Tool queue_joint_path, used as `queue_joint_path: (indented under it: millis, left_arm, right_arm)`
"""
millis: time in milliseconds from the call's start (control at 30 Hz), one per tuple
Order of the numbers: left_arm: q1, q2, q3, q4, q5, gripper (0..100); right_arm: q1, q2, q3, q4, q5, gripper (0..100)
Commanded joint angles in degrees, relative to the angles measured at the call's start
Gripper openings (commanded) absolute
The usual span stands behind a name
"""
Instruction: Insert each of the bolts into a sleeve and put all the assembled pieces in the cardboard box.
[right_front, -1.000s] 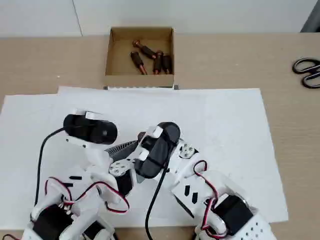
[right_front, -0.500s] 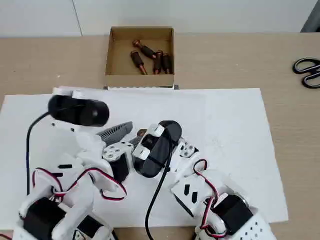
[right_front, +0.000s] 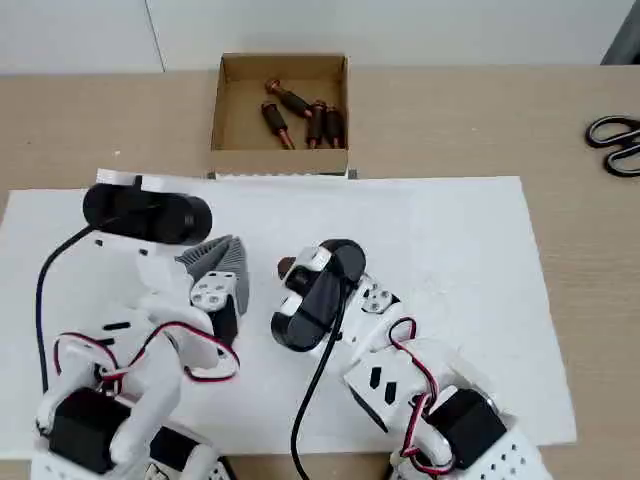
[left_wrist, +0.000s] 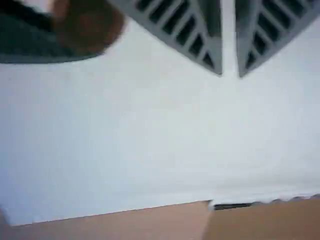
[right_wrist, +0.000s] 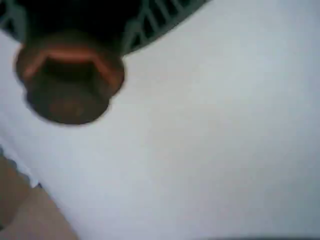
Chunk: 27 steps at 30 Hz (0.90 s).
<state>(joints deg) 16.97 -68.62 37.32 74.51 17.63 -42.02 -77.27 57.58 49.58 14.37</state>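
- Clamps a bolt (right_wrist: 70, 85) in the right gripper (right_wrist: 75, 35), above the paper (right_front: 450, 260).
- Holds the left gripper (left_wrist: 230, 62) slightly parted, empty, just left.
- Shows assembled pieces (right_front: 318, 125) in the far cardboard box (right_front: 280, 160).

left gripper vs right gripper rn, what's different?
Load: the left gripper is empty, white paper showing through the narrow gap between its fingers; the right gripper is closed on a bolt, copper hex head toward its camera.
Place: in the high view the left gripper sits toward the paper's left side, the right gripper nearer its middle.
Shared: grey ribbed fingers, both over the paper, short of the cardboard box.
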Motion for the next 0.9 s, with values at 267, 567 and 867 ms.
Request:
queue_joint_path:
  millis: [267, 567, 867]
  left_arm:
    - [-16.4, 0.2, 21.9, -8.5, -5.9, 1]
    - [-17.0, 0.2, 36.3, -22.8, -6.0, 1]
    - [-16.8, 0.2, 42.6, -28.5, -6.0, 1]
  right_arm:
    - [14.5, 11.1, -7.6, -11.3, -0.1, 0.4]
    - [20.2, 44.2, -36.3, -15.5, -4.5, 0.4]
    - [21.8, 73.9, -62.8, -15.6, -4.1, 0.4]
